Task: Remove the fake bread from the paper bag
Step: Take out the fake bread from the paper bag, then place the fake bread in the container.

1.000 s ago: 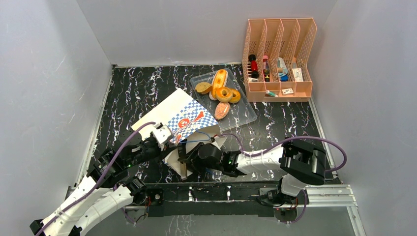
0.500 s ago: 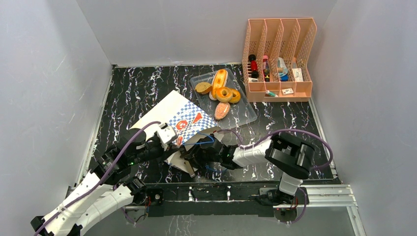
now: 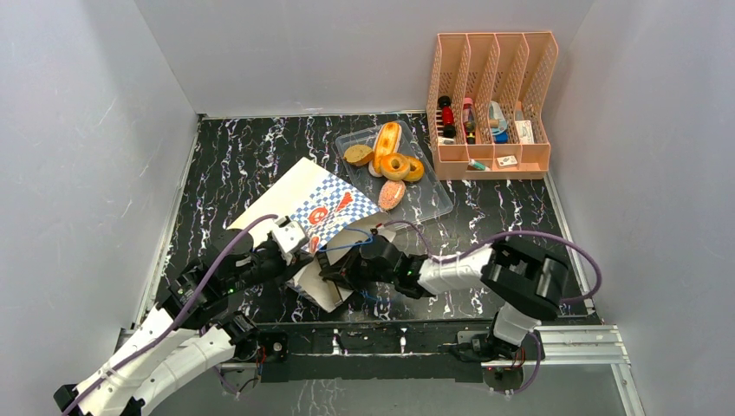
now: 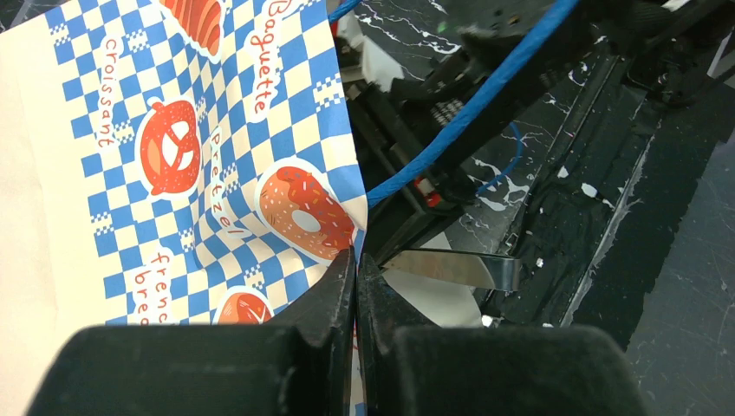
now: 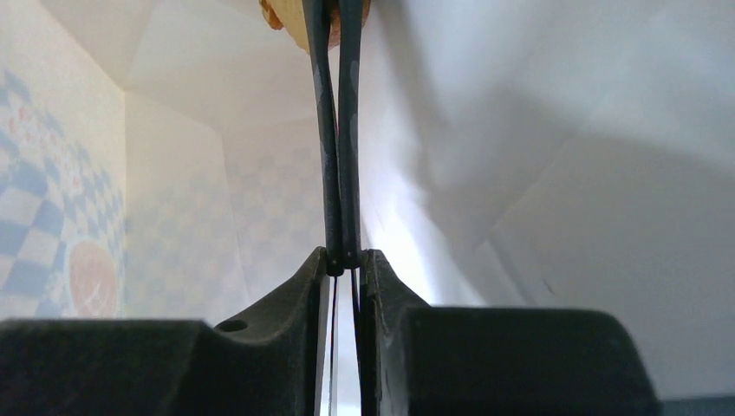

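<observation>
The paper bag (image 3: 295, 195) lies on the black marble table, mouth toward the arms. My left gripper (image 4: 356, 260) is shut on the edge of its checkered band (image 4: 217, 156); it also shows in the top view (image 3: 302, 251). My right gripper (image 5: 344, 256) is inside the bag, shut on a pair of thin black tongs (image 5: 336, 130). The tong tips pinch an orange-tan piece of fake bread (image 5: 295, 16), mostly cut off at the top edge. The long bun (image 3: 387, 139), ring donut (image 3: 396, 165), brown roll (image 3: 358, 154) and reddish oval bun (image 3: 392, 194) lie in the clear tray (image 3: 433, 206).
A pink file rack (image 3: 491, 104) with small items stands at the back right, beside the tray. The bag's blue cord handle (image 4: 468, 130) runs across the right arm (image 3: 451, 270). The tongs' metal end (image 4: 451, 267) shows below the bag mouth. Grey walls enclose the table.
My right gripper has moved slightly toward the back in the bag mouth with the tongs. The bag's open end has stayed in my left gripper.
</observation>
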